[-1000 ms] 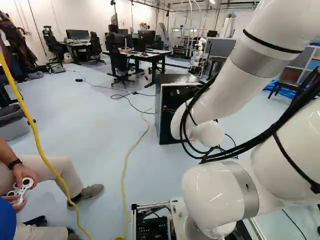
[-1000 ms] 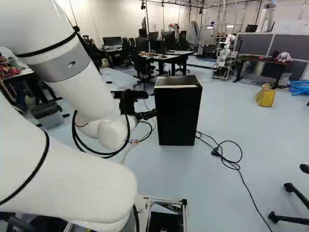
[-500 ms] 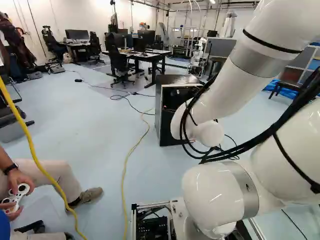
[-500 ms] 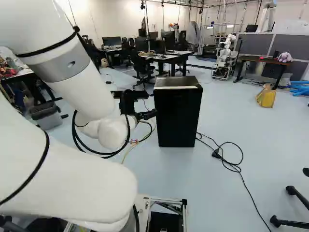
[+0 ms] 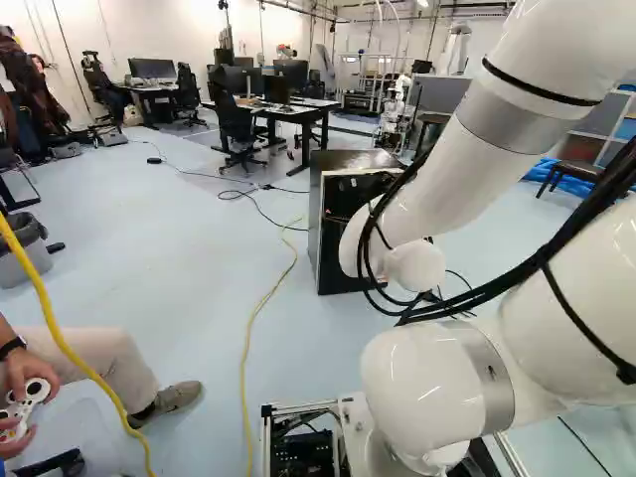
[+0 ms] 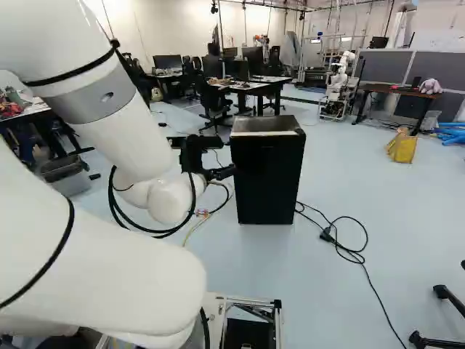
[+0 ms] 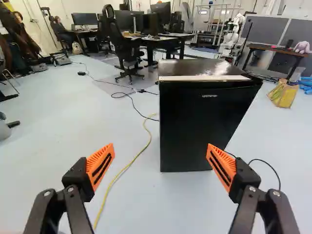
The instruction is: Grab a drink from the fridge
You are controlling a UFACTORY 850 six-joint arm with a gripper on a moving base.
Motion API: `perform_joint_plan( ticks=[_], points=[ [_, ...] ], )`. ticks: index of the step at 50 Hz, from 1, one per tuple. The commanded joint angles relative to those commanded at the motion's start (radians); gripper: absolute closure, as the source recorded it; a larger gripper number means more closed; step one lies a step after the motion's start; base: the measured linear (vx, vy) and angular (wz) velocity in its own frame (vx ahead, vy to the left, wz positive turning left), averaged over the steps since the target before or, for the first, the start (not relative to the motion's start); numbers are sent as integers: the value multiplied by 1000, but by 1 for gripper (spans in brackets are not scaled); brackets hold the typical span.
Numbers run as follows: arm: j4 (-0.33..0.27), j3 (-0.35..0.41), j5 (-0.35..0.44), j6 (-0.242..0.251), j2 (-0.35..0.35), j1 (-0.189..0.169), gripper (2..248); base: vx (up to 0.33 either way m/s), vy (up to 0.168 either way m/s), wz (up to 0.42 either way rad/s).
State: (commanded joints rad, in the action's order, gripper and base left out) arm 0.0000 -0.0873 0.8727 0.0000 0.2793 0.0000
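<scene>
My gripper hangs at the end of the arm in the right base view, beside the fridge as seen there. The fridge is a low black box standing on the floor, its top shiny with a pale front edge. From the wrist, the gripper shows its two orange pads wide apart with floor and part of the fridge front seen between them. The fridge stands ahead of it, mostly ahead of the finger with the pad; its plain dark front looks closed. No drink is visible.
A yellow cable runs over the floor beside the fridge; a black cable curls on its other side. A seated person's leg and hands with a controller are near the base. Desks and another robot stand farther back.
The base has moved a little ahead, so the fridge appears slightly nearer and the person's leg slips back in the left base view. The arm keeps its pose against its lowest joint.
</scene>
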Motion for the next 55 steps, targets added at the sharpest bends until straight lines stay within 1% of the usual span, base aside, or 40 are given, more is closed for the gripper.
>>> perform_joint_plan(
  ticks=[55],
  points=[
    [0, 0, 0, 0, 0, 0, 3, 65, 0, -4]
  ],
)
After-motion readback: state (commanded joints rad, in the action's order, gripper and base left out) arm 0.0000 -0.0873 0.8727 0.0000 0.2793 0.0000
